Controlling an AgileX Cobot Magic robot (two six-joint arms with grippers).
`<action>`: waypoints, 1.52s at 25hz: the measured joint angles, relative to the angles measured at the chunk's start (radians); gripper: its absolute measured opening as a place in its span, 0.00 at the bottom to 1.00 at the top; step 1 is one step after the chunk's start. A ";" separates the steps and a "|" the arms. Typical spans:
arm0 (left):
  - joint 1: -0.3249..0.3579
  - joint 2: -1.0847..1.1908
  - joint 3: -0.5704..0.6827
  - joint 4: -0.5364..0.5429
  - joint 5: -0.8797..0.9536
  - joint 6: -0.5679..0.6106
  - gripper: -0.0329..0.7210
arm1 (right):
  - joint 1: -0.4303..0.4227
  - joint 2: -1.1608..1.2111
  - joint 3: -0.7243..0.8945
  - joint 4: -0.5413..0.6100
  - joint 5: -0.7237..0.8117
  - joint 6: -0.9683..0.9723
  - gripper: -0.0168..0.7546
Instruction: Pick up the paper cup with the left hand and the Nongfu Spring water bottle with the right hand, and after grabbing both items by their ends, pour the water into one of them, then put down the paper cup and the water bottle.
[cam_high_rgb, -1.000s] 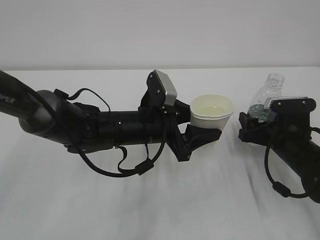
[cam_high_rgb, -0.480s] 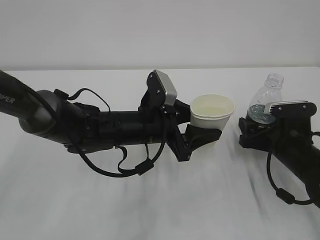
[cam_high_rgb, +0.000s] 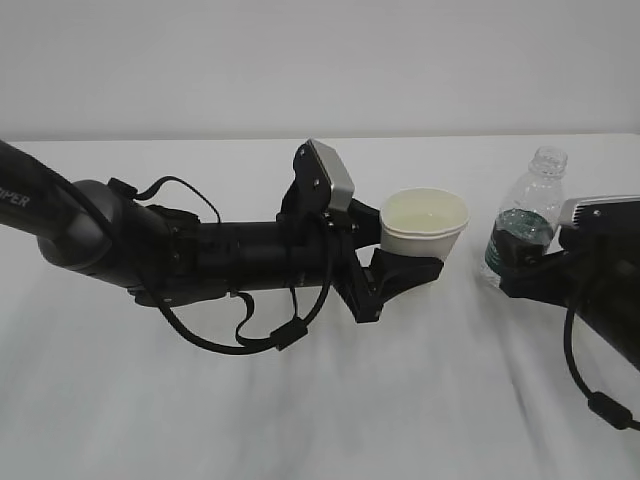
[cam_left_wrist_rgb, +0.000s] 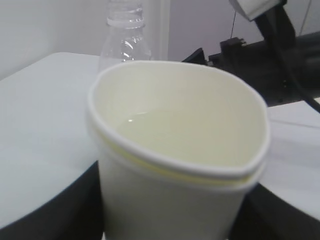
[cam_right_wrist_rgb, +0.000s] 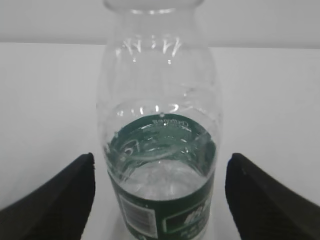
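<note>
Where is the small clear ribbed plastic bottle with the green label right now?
In the exterior view the clear plastic bottle stands upright on the white table at the right, between the right gripper's open jaws, right of the cream paper cup.

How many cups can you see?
1. The paper cup sits in the left hand, left of the water bottle. Nothing else could hide another.

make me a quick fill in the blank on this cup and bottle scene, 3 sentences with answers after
1. The paper cup sits gripped in the ____ tool.
2. The Nongfu Spring water bottle stands upright on the white table with no ____ on its neck.
3. The right tool has its fingers spread either side of the bottle without touching it, so it is ____.

Missing words: left; cap; open
</note>
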 joint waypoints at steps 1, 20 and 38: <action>0.000 0.000 0.000 -0.002 0.000 0.000 0.66 | 0.000 -0.015 0.016 -0.006 0.000 0.000 0.81; 0.130 -0.011 0.000 0.005 0.023 0.000 0.66 | 0.000 -0.306 0.245 -0.028 0.000 0.000 0.81; 0.221 -0.026 0.000 0.036 0.024 0.000 0.66 | 0.000 -0.306 0.245 -0.028 0.000 0.000 0.79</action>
